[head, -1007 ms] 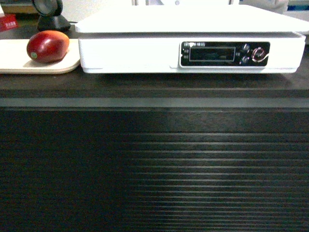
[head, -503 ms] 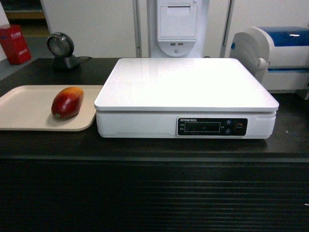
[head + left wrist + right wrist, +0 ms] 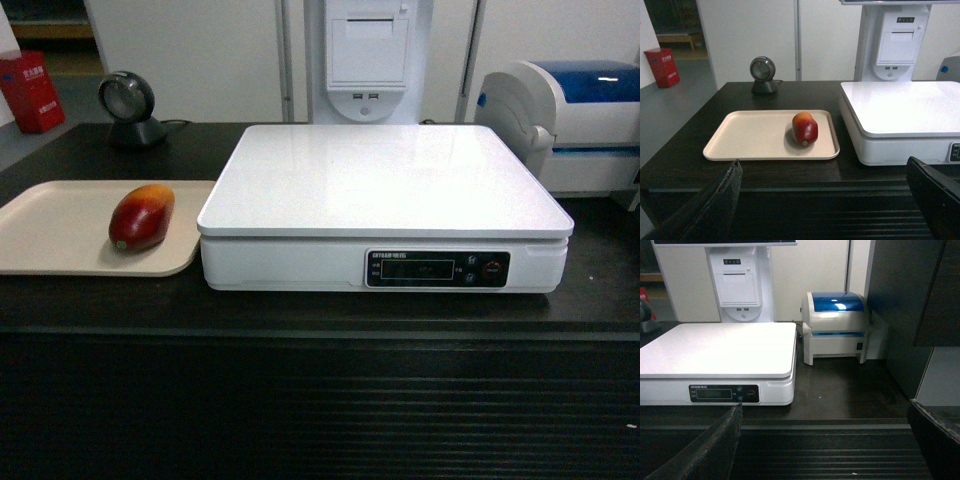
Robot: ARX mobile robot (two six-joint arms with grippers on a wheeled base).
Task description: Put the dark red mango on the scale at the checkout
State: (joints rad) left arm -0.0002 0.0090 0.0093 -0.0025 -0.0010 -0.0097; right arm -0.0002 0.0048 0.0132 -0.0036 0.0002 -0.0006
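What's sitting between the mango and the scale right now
Nothing stands between them. In the head view only bare beige tray and its right rim separate the dark red mango from the scale; the left wrist view shows a narrow strip of black counter there.

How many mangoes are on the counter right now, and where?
1. The dark red mango lies on the beige tray, near its right edge, left of the white scale. Nothing rests on the scale's top. No other fruit shows in any view.
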